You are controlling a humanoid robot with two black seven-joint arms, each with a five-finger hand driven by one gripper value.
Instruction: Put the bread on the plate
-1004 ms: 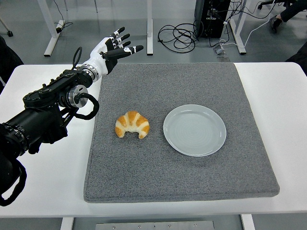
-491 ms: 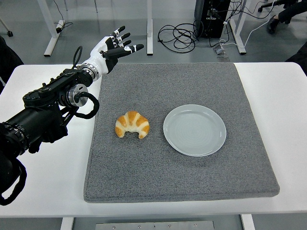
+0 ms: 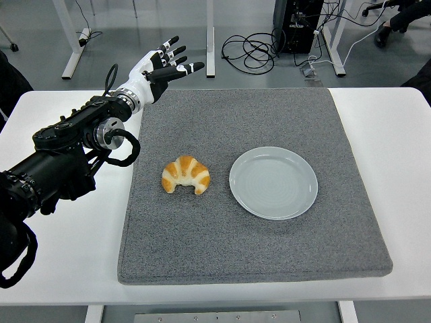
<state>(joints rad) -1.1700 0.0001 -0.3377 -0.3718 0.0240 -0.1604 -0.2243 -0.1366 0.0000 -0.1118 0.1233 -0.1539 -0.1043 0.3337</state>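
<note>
1. Barely shifted since the earlier frame: left hand (image 3: 161, 64) a touch higher and further right, at the far left corner of the grey mat (image 3: 249, 249); bread and plate unmoved.
2. Released and holding nothing, fingers (image 3: 191, 66) spread and pointing right, poised above the mat's far edge, well apart from the bread.
3. Bread (image 3: 186, 175), a croissant, lying on the mat left of centre, just beside the plate (image 3: 273, 182) but not touching it; plate bare.
4. Right hand not in view.
5. Step in hand, judged: reaching for the bread, with no grasp yet begun.
6. To do it well: bring the hand back toward the near side and down over the croissant's arched middle, fingers kept wide until they straddle it.
7. Close gently across the thick centre, not the tapered tips; soft crust likely to crush or flake under a hard squeeze.
8. Lift clear of the mat before moving right, to avoid nudging the plate's rim.
9. Set down on the plate's middle, then open fully.
</note>
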